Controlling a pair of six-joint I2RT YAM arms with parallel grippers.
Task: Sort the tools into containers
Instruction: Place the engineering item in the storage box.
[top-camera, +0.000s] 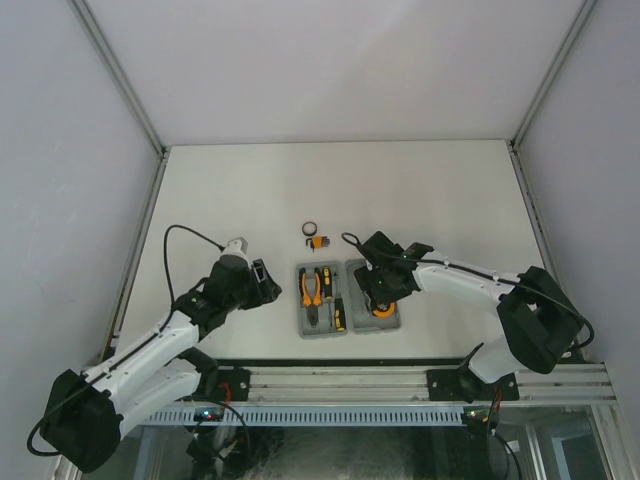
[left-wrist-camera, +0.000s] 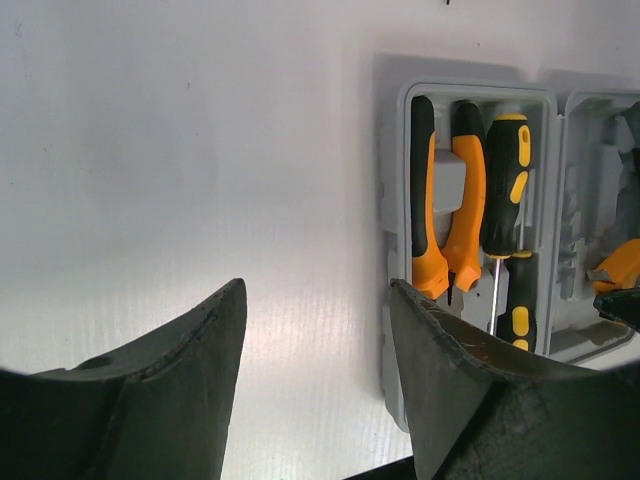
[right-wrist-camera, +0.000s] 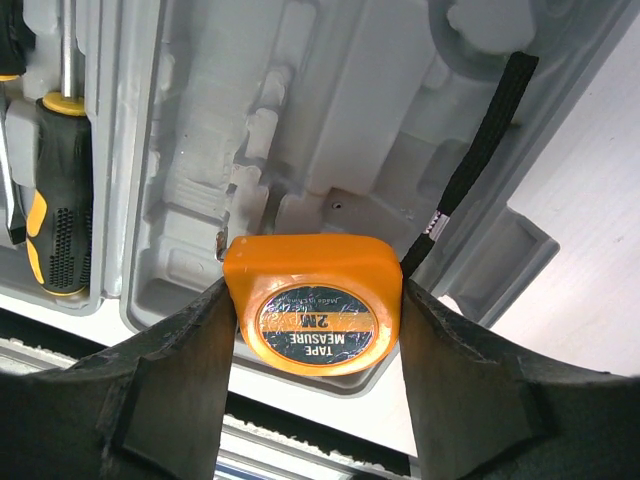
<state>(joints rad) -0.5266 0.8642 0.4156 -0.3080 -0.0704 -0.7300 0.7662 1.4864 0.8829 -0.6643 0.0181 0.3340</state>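
White table (top-camera: 230, 190) bears case (top-camera: 322, 334); pliers (top-camera: 312, 288) lie lengthwise, handles far.

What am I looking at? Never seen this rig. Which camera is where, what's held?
Two robot arms bolted to a table. The top view looks down from above; the other two are cameras on each wrist. An open grey case lies on the table: pliers and two screwdrivers in its left half. The right pincer clamps the orange tape measure over the right half. The left pincer is open, empty. A black ring and hex key set lie beyond the case.
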